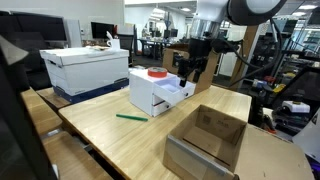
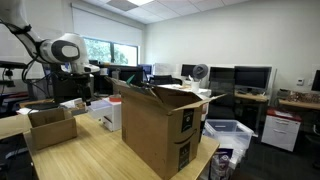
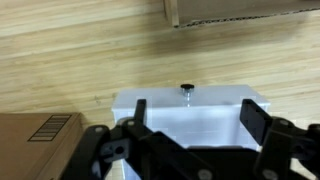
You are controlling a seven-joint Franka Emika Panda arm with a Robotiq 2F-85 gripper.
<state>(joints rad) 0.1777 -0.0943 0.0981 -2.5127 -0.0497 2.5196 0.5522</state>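
Observation:
My gripper (image 1: 193, 68) is open and empty. It hangs above the right end of a white box (image 1: 155, 92) on the wooden table (image 1: 120, 135). A red roll of tape (image 1: 157, 73) lies on top of the box. In the wrist view the two black fingers (image 3: 197, 118) straddle the white box (image 3: 190, 108) from above without touching it. A small black knob (image 3: 187, 90) shows at the box's far edge. In an exterior view the arm (image 2: 65, 50) reaches down over the white box (image 2: 108, 112).
A green pen (image 1: 131, 116) lies on the table in front of the white box. An open cardboard box (image 1: 210, 140) stands at the near right. A white bin with a blue base (image 1: 85, 68) stands at the back left. A tall cardboard box (image 2: 165, 125) stands on the table edge.

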